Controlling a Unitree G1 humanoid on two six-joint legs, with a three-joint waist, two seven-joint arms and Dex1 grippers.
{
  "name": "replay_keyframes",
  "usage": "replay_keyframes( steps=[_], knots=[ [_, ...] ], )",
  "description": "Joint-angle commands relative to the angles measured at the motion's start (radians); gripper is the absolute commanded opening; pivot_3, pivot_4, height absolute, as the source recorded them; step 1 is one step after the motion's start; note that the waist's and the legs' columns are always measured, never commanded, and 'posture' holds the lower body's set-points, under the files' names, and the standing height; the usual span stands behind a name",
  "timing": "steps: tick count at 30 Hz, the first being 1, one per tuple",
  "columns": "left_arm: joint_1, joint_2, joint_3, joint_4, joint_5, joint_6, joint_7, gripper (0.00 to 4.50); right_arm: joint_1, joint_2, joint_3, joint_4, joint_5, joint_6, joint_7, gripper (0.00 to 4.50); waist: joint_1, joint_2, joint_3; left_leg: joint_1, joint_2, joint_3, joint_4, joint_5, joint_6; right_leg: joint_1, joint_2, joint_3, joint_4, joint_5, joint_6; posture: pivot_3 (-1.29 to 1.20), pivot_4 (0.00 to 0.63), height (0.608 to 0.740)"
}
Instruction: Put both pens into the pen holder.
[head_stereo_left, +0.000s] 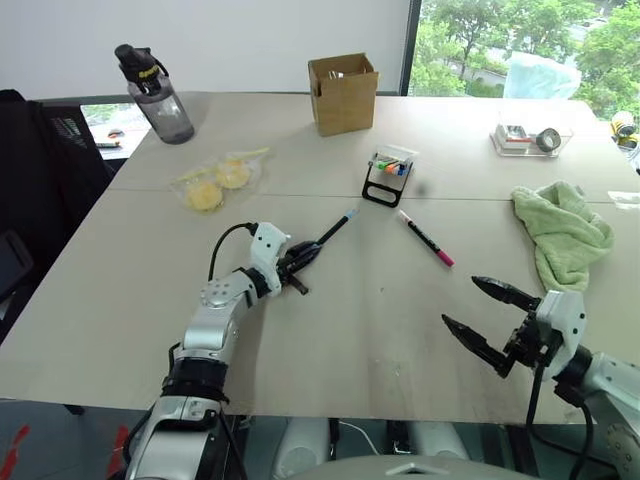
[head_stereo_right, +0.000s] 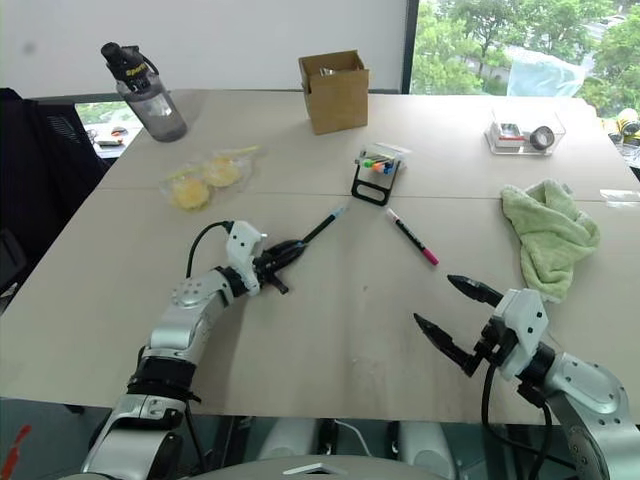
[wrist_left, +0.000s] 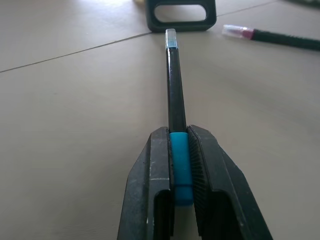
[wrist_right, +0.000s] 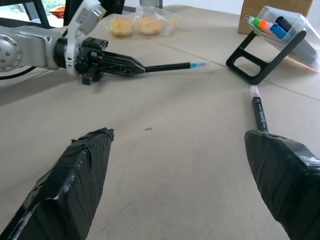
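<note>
My left gripper (head_stereo_left: 300, 262) is shut on the light blue rear end of the black pen (head_stereo_left: 336, 229). The pen lies low over the table, and its other blue tip points toward the pen holder (head_stereo_left: 388, 176), a small tilted black stand holding coloured markers. In the left wrist view the blue end (wrist_left: 180, 165) sits clamped between the fingers (wrist_left: 155, 165). The magenta-capped pen (head_stereo_left: 425, 238) lies flat on the table to the right of the holder. My right gripper (head_stereo_left: 460, 303) hovers wide open near the front edge, a short way nearer than that pen, with nothing between its fingers.
A brown cardboard box (head_stereo_left: 343, 93) stands behind the holder. A dark water bottle (head_stereo_left: 155, 95) is at the far left. A plastic bag of yellow items (head_stereo_left: 215, 180) lies left of centre. At the right are a green cloth (head_stereo_left: 562, 230) and a clear tray (head_stereo_left: 530, 138).
</note>
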Motion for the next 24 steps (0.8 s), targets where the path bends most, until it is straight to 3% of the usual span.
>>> replay_keyframes(
  steps=[1, 5, 10, 17, 24],
  knots=[
    [0.053, -0.022, 0.038, -0.162, -0.146, 0.057, -0.053, 0.06, -0.045, 0.023, 0.002, -0.032, 0.049, 0.076, -0.07, 4.5, -0.002, -0.003, 0.002, -0.002, 0.0, 0.0, 0.0, 0.0, 0.0, -0.003, 0.0, 0.0, 0.0, 0.001, -0.001, 0.0, 0.15, 0.736],
    [0.127, -0.025, 0.048, -0.33, -0.339, 0.199, -0.124, 0.06, -0.131, 0.078, 0.009, -0.072, 0.195, 0.26, -0.209, 4.5, -0.006, -0.007, 0.005, -0.003, 0.001, -0.001, 0.0, 0.0, 0.0, -0.004, 0.001, -0.001, 0.0, 0.002, -0.004, 0.0, 0.15, 0.736],
    [0.156, -0.024, 0.042, -0.459, -0.515, 0.341, -0.152, 0.06, -0.291, 0.103, 0.023, -0.087, 0.605, 0.609, -0.474, 4.5, -0.002, -0.009, 0.007, -0.003, 0.002, -0.001, 0.0, 0.0, 0.0, -0.004, 0.0, -0.001, 0.0, 0.002, -0.004, 0.0, 0.15, 0.736],
    [0.165, -0.006, -0.019, -0.535, -0.56, 0.427, -0.169, 0.06, -0.487, 0.171, 0.006, -0.031, 0.956, 0.657, -0.744, 4.5, -0.003, -0.01, 0.008, -0.005, 0.0, -0.002, 0.0, -0.001, 0.001, -0.003, 0.004, -0.001, -0.003, 0.002, -0.004, 0.0, 0.15, 0.736],
    [0.149, 0.011, -0.029, -0.529, -0.554, 0.438, -0.184, 0.06, -0.535, 0.097, 0.017, -0.034, 1.08, 0.674, -0.747, 4.5, -0.002, -0.01, 0.008, -0.006, 0.0, -0.002, -0.001, -0.001, 0.002, -0.004, 0.006, 0.0, -0.006, 0.002, -0.004, 0.0, 0.15, 0.736]
  ],
)
